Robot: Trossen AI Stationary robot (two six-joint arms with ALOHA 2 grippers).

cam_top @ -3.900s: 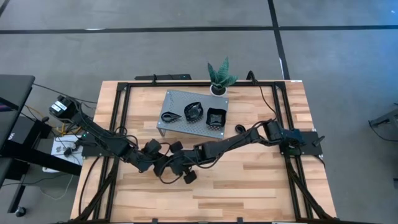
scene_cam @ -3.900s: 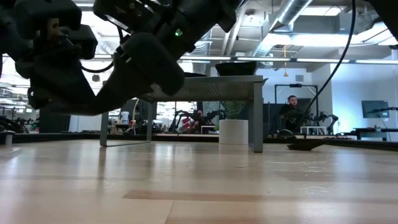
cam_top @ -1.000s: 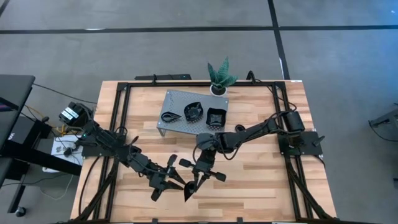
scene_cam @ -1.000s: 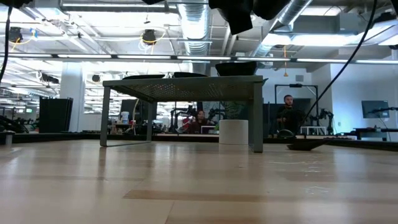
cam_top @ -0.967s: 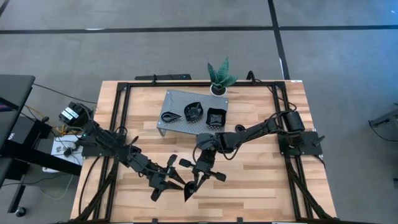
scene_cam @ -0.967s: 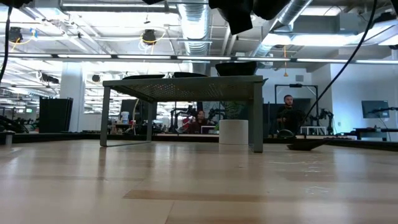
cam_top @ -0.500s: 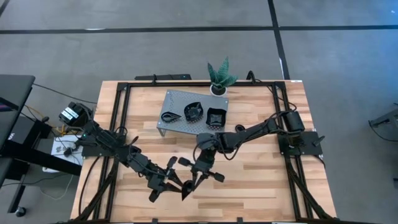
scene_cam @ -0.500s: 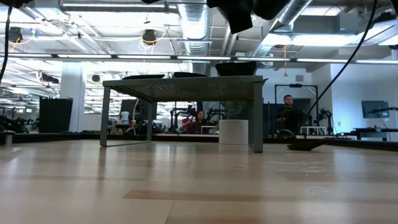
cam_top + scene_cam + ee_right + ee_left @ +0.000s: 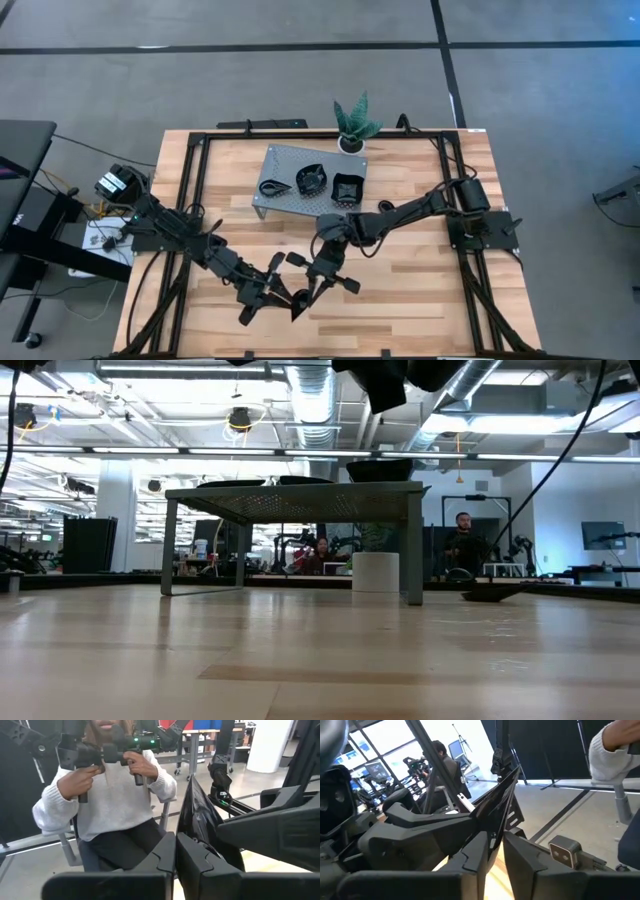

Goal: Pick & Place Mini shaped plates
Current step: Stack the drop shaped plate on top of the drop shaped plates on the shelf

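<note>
One glossy black mini plate (image 9: 297, 306) hangs in the air over the near middle of the table, held edge-on between both grippers. My left gripper (image 9: 280, 294) reaches it from the left and is shut on it. My right gripper (image 9: 308, 290) comes from the far right and is also shut on it. Three more black plates lie on the grey perforated stand (image 9: 285, 203): a teardrop one (image 9: 272, 186), a leaf one (image 9: 312, 178) and a square one (image 9: 346, 186). Another plate (image 9: 492, 595) rests flat on the table. My left gripper pinches the plate's thin rim (image 9: 496, 827) between its two fingers, coming roughly level from the table's left. The plate stands on edge, lifted clear of the table. My right gripper pinches the opposite part of the plate (image 9: 192, 832) between its two fingers, slanting in from the table's far right. The glossy plate stands upright beyond the fingertips, clear of the table.
The stand sits at the far middle of the table, with a small green potted plant (image 9: 352, 125) behind it. A black frame rail (image 9: 195, 200) runs along the table's sides. A person in a pale sweater (image 9: 107, 795) sits beyond the near edge, holding control handles.
Both grippers, with the plate between them, have drifted a little toward the table's near edge. Both have stayed shut.
</note>
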